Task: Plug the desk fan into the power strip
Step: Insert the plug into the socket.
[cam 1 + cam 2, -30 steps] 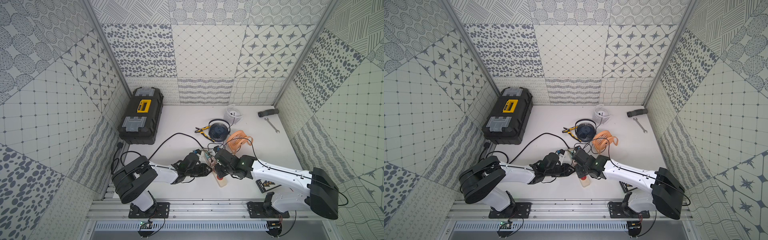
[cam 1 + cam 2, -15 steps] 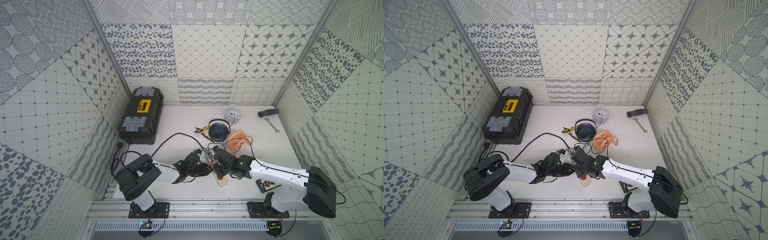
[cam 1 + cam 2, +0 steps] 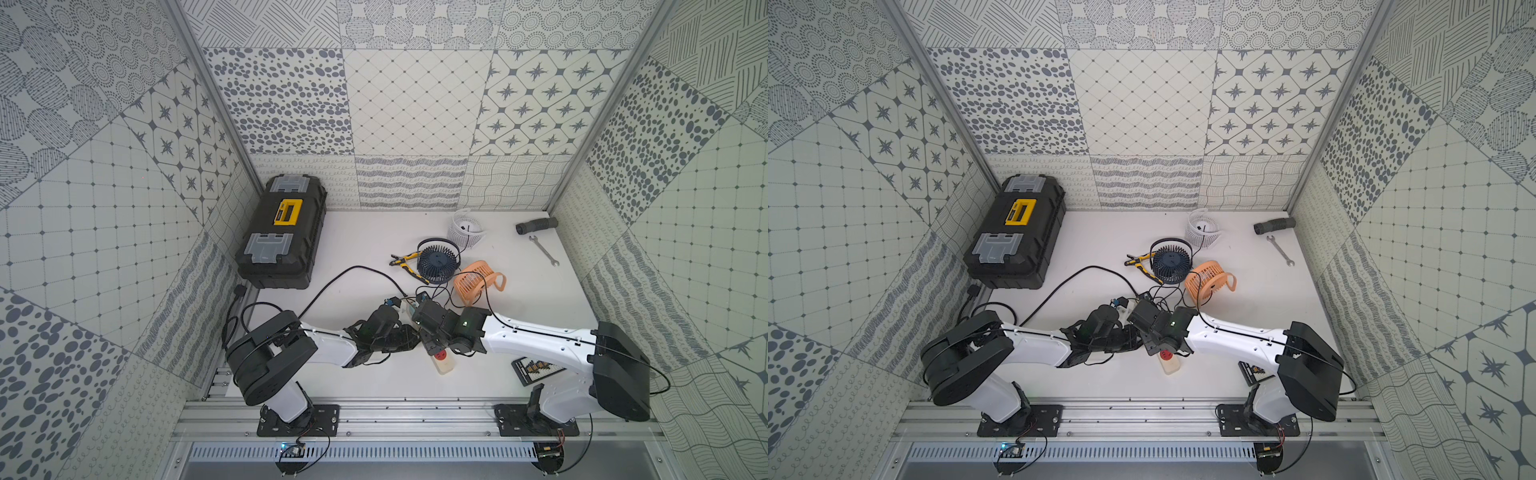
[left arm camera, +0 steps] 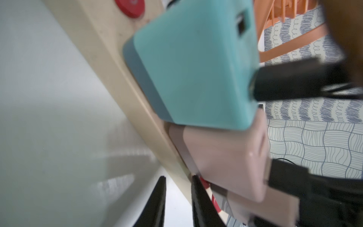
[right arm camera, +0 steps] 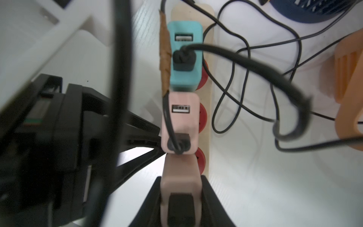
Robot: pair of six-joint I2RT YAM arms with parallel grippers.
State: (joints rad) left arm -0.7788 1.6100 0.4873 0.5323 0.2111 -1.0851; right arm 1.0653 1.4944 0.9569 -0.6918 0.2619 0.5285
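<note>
Narrower now, the left gripper [image 4: 177,177] sits at the cream power strip [image 5: 209,88] at 6 o'clock on the desk [image 3: 374,249], red sockets [image 5: 202,118] bearing a teal adapter [image 5: 186,78] and a pink adapter [image 5: 180,121], mostly hidden overhead; right gripper [image 5: 180,178] clenches a pink plug [image 5: 179,169], left's grasp unclear.

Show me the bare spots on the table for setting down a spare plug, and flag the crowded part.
Bare: between the toolbox and navy fan; between the wrench, orange fan and right arm; the front strip by the rail. Crowded: around the power strip, where adapters and cords bunch.
</note>
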